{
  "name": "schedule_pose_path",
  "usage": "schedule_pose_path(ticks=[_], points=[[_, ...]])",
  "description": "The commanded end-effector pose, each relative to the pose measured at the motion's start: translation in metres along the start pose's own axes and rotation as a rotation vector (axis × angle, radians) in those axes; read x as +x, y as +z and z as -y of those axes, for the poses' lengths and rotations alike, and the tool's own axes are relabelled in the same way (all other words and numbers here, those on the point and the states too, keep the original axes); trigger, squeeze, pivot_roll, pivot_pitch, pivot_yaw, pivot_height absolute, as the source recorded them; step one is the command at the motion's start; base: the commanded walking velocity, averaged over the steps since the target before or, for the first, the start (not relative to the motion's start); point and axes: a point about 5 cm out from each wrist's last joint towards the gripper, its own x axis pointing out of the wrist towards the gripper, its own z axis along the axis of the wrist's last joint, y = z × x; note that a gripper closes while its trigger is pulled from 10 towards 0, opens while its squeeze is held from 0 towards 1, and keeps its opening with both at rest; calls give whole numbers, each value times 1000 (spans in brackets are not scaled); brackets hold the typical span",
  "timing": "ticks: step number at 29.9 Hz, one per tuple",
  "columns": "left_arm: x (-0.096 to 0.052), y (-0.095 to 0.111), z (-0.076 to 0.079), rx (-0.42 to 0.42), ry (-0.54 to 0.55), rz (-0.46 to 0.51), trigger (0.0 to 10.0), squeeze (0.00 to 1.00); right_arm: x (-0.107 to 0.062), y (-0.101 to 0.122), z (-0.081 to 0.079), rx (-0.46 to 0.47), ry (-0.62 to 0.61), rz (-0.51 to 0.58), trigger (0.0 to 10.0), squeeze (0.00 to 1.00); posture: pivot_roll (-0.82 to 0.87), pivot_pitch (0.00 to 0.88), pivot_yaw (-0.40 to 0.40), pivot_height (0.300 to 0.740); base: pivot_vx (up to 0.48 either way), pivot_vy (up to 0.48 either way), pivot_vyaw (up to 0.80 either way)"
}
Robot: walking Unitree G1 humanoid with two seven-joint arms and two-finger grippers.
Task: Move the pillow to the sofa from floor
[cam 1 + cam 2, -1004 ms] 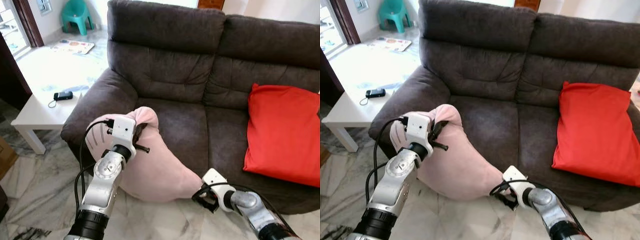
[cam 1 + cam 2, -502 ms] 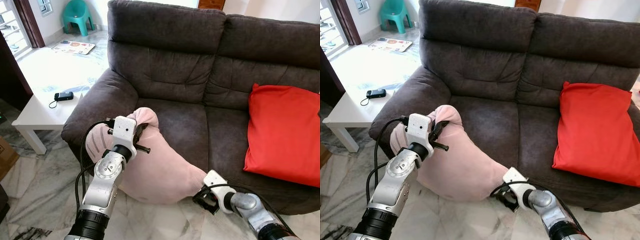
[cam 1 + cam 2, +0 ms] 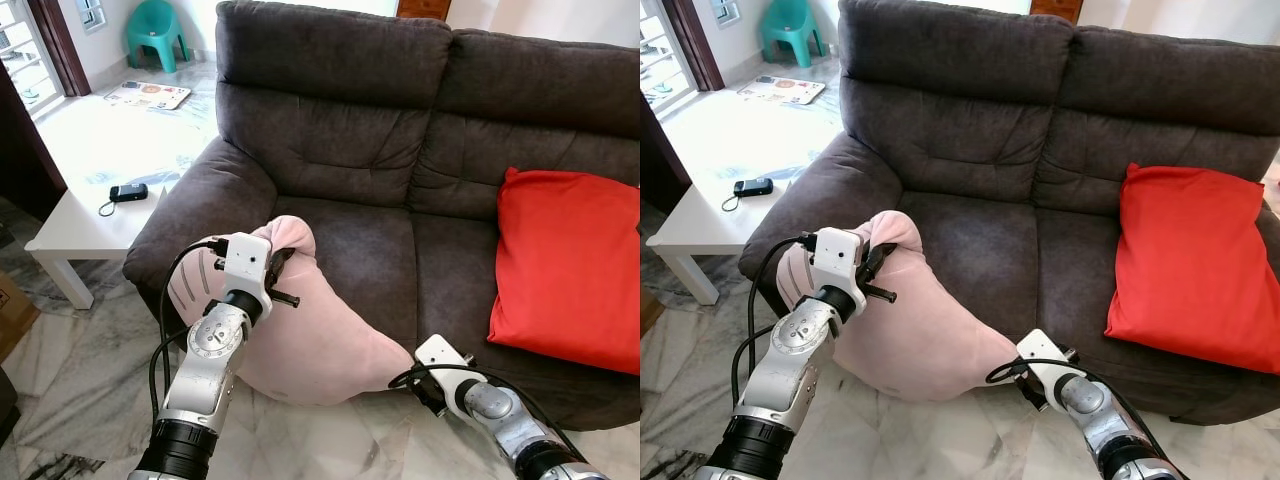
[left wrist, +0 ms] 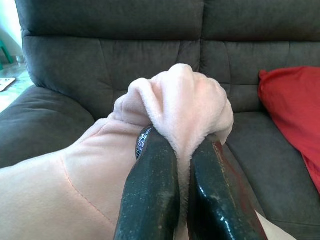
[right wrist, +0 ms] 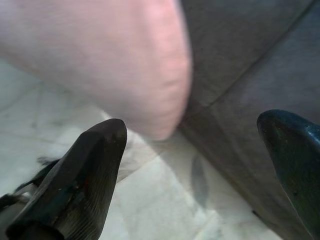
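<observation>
The left end effector [image 4: 181,165] is clenched on a bunched upper corner of the pink pillow [image 3: 310,330], its two black fingers [image 4: 150,195] pinching a fold of the plush fabric between them. The pillow leans against the front edge of the dark grey sofa [image 3: 400,170], its upper end level with the left seat cushion and its lower bulk hanging down toward the marble floor [image 3: 80,370]; whether its bottom edge touches the floor cannot be told.

The right end effector [image 5: 197,160] is released, fingers spread wide, low by the sofa's base just beside the pillow's lower right corner and not touching it. From the right wrist view the pillow's rounded corner sits ahead of the gap between the fingers, with floor below and sofa front beside it.

A red cushion [image 3: 565,265] lies on the sofa's right seat, well apart from the pink pillow. To the left of the sofa stands a low white surface [image 3: 85,225] carrying a small dark device [image 3: 127,192] with a cord. Farther back, a teal plastic chair [image 3: 152,30] stands on the floor, with a printed mat [image 3: 146,94] lying near it
</observation>
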Motion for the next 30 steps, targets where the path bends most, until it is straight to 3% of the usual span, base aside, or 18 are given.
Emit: schedule_pose_path(ticks=[1, 7, 21, 30], points=[[7, 34, 4, 2, -24, 144, 10000, 0, 0, -4, -2, 11, 18, -14, 10000, 0, 94, 0, -91, 740, 0, 0, 0], [6, 33, 4, 0, -24, 143, 10000, 0, 0, -11, -13, 18, 97, -33, 10000, 0, 94, 0, -93, 740, 0, 0, 0], [6, 33, 5, -11, -34, 140, 10000, 0, 1, -13, -8, 67, -12, -60, 10000, 0, 103, 0, -95, 740, 0, 0, 0], [6, 34, 6, -17, -41, 143, 10000, 0, 3, -15, -25, 126, 88, -53, 10000, 0, 105, 0, -96, 740, 0, 0, 0]])
